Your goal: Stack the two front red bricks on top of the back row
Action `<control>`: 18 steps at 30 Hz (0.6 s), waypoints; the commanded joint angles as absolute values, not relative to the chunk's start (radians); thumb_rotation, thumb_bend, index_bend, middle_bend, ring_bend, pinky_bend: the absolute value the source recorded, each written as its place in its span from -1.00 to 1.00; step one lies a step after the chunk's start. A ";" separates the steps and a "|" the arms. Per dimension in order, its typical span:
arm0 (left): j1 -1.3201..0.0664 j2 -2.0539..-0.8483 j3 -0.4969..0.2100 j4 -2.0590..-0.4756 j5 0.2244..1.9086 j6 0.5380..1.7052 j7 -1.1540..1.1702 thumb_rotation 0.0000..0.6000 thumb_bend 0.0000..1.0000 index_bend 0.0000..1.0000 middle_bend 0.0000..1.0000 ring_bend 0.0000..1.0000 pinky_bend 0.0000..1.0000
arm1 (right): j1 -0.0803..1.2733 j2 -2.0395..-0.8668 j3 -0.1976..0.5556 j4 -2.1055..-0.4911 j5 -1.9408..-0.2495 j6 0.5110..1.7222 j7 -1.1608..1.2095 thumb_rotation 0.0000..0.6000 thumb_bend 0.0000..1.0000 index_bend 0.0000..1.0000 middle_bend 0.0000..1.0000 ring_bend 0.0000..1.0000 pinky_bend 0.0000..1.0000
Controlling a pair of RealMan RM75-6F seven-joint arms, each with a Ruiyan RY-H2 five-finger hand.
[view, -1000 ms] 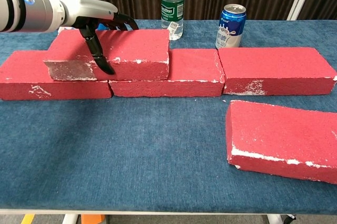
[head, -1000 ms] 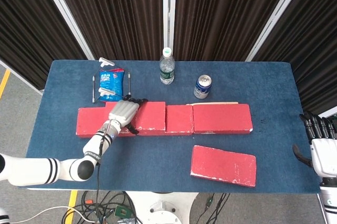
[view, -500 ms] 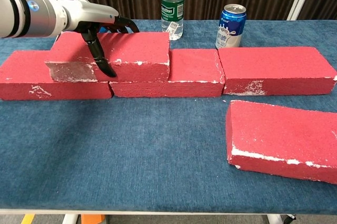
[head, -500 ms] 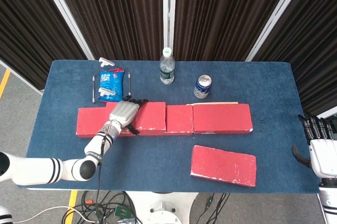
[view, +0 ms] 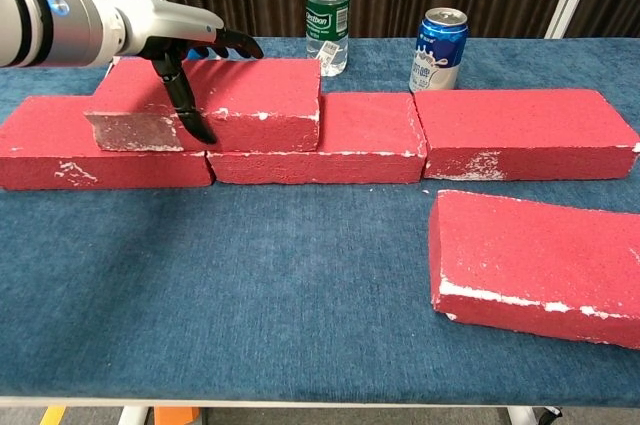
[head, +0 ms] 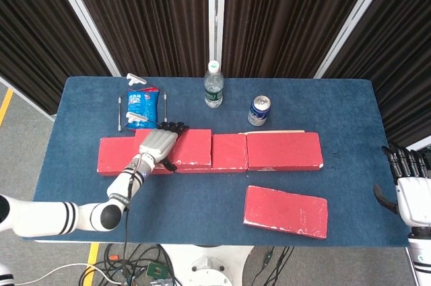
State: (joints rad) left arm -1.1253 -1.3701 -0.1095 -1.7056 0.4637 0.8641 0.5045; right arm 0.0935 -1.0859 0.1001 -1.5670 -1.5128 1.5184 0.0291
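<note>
Bricks are seen from the head view on a blue table (head: 350, 108): a back row (head: 269, 152) of three red ones is laid end to end, and a stacked brick (head: 185, 147) sits on top of it, over the seam of the left two. The left hand (head: 158, 143) is laid over this brick's left half, fingers draped over the far edge and thumb down the near face, but the brick is not gripped. A front brick (head: 286, 210) lies alone near the table's front edge, right of centre, slightly skewed and well apart from the row. Behind the row a bottle (head: 213, 85), a can (head: 259, 110) and a snack bag (head: 142, 107) are placed. The right hand (head: 412, 185) is held off the table's right edge, fingers apart and nothing in it.

From the chest view, the stacked brick (view: 250, 100) is seen resting flat on the row (view: 520, 135). The left hand (view: 185, 40) is open over its top, dark fingertips curled at the rear edge and the thumb down the front face. The front brick (view: 535, 265) lies at lower right, the bottle (view: 327, 10) and can (view: 440, 47) behind. The right hand is not shown here.
</note>
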 commanded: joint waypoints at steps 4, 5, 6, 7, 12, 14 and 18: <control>-1.127 -1.369 -0.108 -1.717 0.464 0.867 0.505 1.00 -1.00 -0.97 -1.00 -1.00 -1.00 | 0.094 -1.087 0.099 -1.566 -1.511 1.514 0.028 1.00 -0.46 -1.00 -1.00 -1.00 -1.00; -1.127 -1.369 -0.108 -1.717 0.466 0.869 0.504 1.00 -1.00 -0.97 -1.00 -1.00 -1.00 | 0.094 -1.087 0.099 -1.566 -1.511 1.514 0.028 1.00 -0.46 -1.00 -1.00 -1.00 -1.00; -1.127 -1.370 -0.109 -1.718 0.468 0.870 0.503 1.00 -1.00 -0.97 -1.00 -1.00 -1.00 | 0.094 -1.087 0.099 -1.566 -1.509 1.515 0.029 1.00 -0.46 -1.00 -1.00 -1.00 -1.00; -1.127 -1.371 -0.109 -1.719 0.469 0.871 0.502 1.00 -1.00 -0.97 -1.00 -1.00 -1.00 | 0.094 -1.087 0.100 -1.565 -1.509 1.515 0.029 1.00 -0.46 -1.00 -1.00 -1.00 -1.00; -1.134 -1.371 -0.108 -1.718 0.455 0.865 0.506 1.00 -1.00 -0.98 -1.00 -1.00 -1.00 | 0.093 -1.086 0.100 -1.565 -1.508 1.517 0.030 1.00 -0.46 -1.00 -1.00 -1.00 -1.00; -1.138 -1.372 -0.107 -1.717 0.447 0.866 0.511 1.00 -1.00 -0.98 -1.00 -1.00 -1.00 | 0.093 -1.087 0.100 -1.563 -1.507 1.516 0.032 1.00 -0.46 -1.00 -1.00 -1.00 -1.00; -1.142 -1.371 -0.106 -1.720 0.435 0.872 0.517 1.00 -1.00 -0.98 -1.00 -0.93 -1.00 | 0.094 -1.088 0.100 -1.560 -1.507 1.515 0.035 1.00 -0.46 -1.00 -1.00 -1.00 -1.00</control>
